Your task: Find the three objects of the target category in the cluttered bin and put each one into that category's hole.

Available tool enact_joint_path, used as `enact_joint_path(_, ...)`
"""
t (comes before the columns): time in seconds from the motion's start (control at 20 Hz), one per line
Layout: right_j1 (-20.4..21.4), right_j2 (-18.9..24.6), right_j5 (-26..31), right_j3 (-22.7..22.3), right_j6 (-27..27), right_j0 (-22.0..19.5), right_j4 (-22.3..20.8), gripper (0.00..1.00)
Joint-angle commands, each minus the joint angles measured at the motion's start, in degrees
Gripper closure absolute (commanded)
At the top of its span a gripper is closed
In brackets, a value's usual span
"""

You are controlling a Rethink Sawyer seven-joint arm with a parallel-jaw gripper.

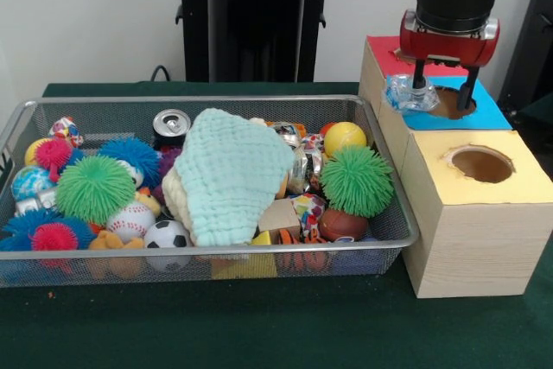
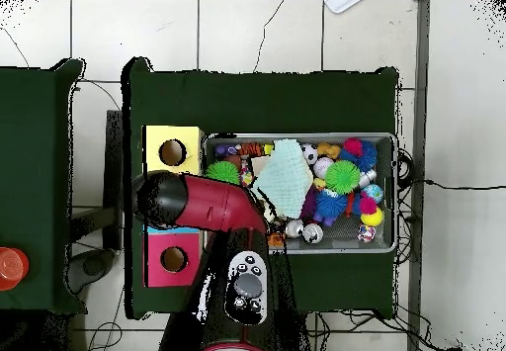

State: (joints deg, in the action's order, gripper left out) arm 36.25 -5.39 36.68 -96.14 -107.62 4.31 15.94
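One crumpled silvery object (image 1: pixel 409 92) rests by the gripper's (image 1: pixel 441 94) open fingers at the edge of the blue box's hole (image 1: pixel 454 103).

Two cameras, one table

The front view sits low and close across the table, facing the pedestal (image 1: pixel 257 19) at the far side, with the wire basket (image 1: pixel 259 103) filling most of the picture. The overhead view looks straight down from high up, the robot's base (image 2: pixel 242 293) at the bottom. Both take in the basket (image 2: pixel 395 194) and the wooden boxes (image 1: pixel 471 231) beside it
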Motion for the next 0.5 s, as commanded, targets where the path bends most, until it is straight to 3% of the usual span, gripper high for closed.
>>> enact_joint_path(0.05,-4.61,-0.48,5.32,-2.85,-14.73,-0.55,1.71,0.00)
enact_joint_path(0.5,-1.55,-0.43,10.96,-1.88,-18.34,2.20,5.01,0.00)
